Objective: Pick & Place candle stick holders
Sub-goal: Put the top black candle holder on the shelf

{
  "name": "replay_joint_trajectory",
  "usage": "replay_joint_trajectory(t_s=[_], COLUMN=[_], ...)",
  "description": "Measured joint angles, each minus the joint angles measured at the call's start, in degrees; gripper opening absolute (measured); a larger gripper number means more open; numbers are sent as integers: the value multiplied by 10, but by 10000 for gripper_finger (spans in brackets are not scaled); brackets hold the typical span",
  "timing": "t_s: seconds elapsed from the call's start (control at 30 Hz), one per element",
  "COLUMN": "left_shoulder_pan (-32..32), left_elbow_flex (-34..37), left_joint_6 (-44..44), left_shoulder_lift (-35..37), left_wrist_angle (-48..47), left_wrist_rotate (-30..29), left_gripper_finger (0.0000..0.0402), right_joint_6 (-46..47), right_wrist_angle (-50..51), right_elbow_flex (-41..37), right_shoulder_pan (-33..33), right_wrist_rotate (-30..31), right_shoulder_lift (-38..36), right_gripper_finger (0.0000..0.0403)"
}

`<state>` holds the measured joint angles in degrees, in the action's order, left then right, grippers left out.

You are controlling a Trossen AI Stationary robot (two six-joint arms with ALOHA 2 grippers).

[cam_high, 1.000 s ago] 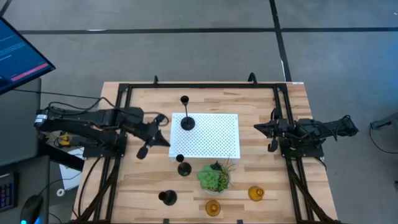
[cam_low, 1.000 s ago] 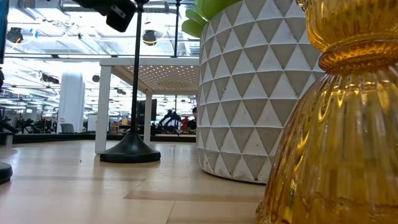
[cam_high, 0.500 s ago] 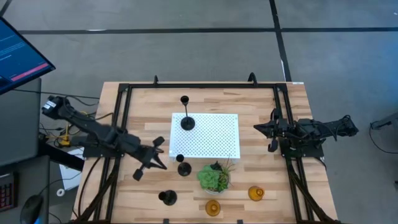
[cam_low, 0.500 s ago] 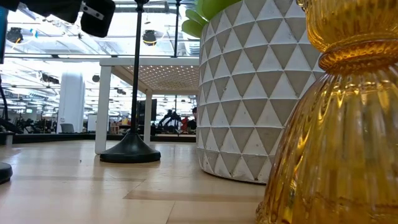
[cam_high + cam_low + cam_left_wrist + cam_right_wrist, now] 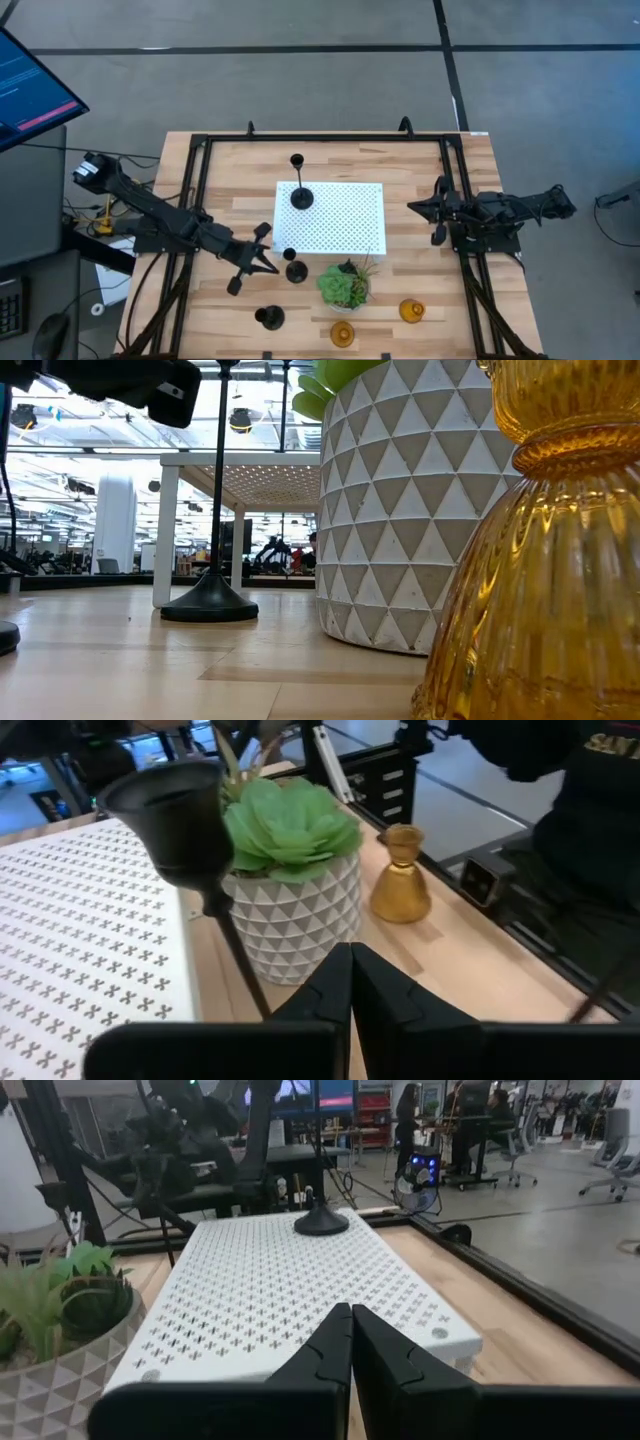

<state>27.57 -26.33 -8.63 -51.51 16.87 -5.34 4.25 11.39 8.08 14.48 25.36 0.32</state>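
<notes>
Your left gripper (image 5: 262,262) is swinging down from the white perforated board (image 5: 345,215) toward the front of the table (image 5: 420,160), jaws pinched together and holding nothing, tips now just beside the black candle holder (image 5: 294,268) at the board's front corner. One black holder (image 5: 300,194) is already standing on the board, so you are likely lining up the next pick; open before closing in. The succulent pot (image 5: 343,286) and two amber holders (image 5: 411,311) are sitting further right. Your right gripper (image 5: 437,221) is waiting at the right edge, jaws closed and empty
</notes>
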Motion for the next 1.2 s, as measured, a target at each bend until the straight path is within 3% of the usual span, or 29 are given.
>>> replay_joint_trajectory(t_s=[0.4, 0.67, 0.9, 1.2], left_shoulder_pan=[0, 0, -3, -3], left_elbow_flex=[0, 0, -1, -1], left_joint_6=[60, 61, 60, 59], left_shoulder_lift=[-15, -15, -57, -138], left_wrist_angle=[41, 40, 41, 152], left_wrist_rotate=[-126, -119, -118, -118], left_gripper_finger=[13, 74, 136, 161], right_joint_6=[2, -2, -3, -3], right_wrist_angle=[20, 20, 20, 19], right_elbow_flex=[0, 0, 0, 0], right_shoulder_pan=[5, 5, 5, 5], right_wrist_rotate=[0, 1, 2, 2], right_shoulder_lift=[0, 0, 0, 0], right_gripper_finger=[0, 0, 0, 0])
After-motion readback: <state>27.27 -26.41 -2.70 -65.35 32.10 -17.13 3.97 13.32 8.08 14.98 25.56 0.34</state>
